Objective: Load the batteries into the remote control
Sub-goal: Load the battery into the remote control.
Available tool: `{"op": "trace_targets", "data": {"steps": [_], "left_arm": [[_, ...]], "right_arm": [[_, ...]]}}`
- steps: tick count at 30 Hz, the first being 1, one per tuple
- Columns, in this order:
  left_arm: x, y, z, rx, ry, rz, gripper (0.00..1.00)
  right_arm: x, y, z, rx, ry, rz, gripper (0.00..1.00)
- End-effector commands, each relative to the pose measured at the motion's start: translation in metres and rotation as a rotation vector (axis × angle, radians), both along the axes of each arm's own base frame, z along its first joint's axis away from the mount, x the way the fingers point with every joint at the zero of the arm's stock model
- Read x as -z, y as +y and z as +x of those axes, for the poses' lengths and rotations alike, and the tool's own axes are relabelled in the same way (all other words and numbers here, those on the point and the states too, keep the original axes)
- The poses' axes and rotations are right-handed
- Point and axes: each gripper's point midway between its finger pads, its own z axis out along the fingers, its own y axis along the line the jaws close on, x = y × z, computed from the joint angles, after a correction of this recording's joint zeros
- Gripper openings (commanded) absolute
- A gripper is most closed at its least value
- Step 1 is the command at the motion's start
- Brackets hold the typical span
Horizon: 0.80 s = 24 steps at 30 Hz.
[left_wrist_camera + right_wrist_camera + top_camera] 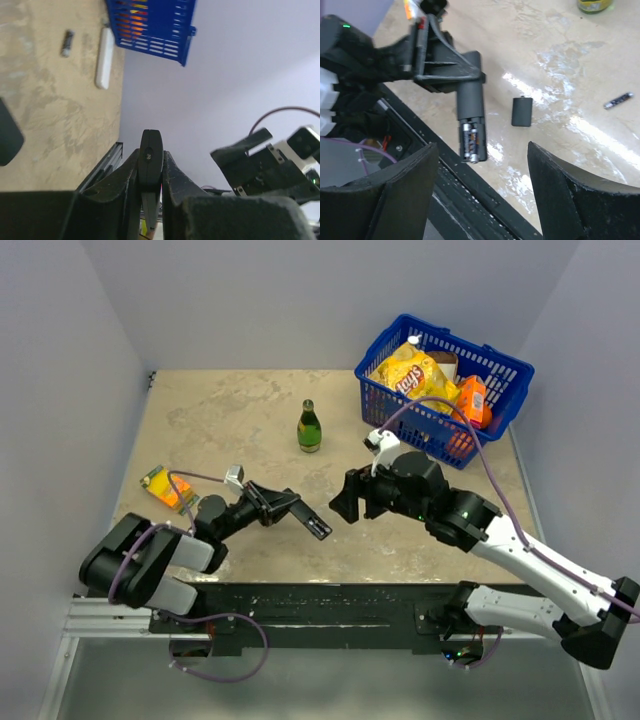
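Note:
My left gripper is shut on the black remote control and holds it above the table. It shows edge-on between the fingers in the left wrist view. In the right wrist view the remote has its back open, with two batteries lying side by side in the compartment. The small black cover lies on the table beside it. A third battery lies loose farther off, also in the left wrist view. My right gripper is open and empty, just right of the remote's free end.
A green bottle stands mid-table. A blue basket with snack packs sits at the back right. A flat white device lies near the basket. A yellow-orange packet lies at the left. The black front rail runs under the remote.

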Motion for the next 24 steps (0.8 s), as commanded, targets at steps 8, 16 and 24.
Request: {"op": "trace_targets", "data": {"steps": [8, 16, 24], "left_arm": [[-0.069, 0.007, -0.018, 0.052, -0.241, -0.265, 0.0], [-0.094, 0.002, -0.02, 0.066, -0.399, -0.211, 0.0], [-0.113, 0.001, -0.02, 0.051, -0.518, -0.142, 0.0]], "right_arm": [[0.026, 0.012, -0.018, 0.003, 0.112, 0.207, 0.74], [0.057, 0.008, -0.014, 0.092, 0.188, 0.214, 0.73], [0.037, 0.018, -0.02, 0.071, 0.193, 0.416, 0.71]]}}
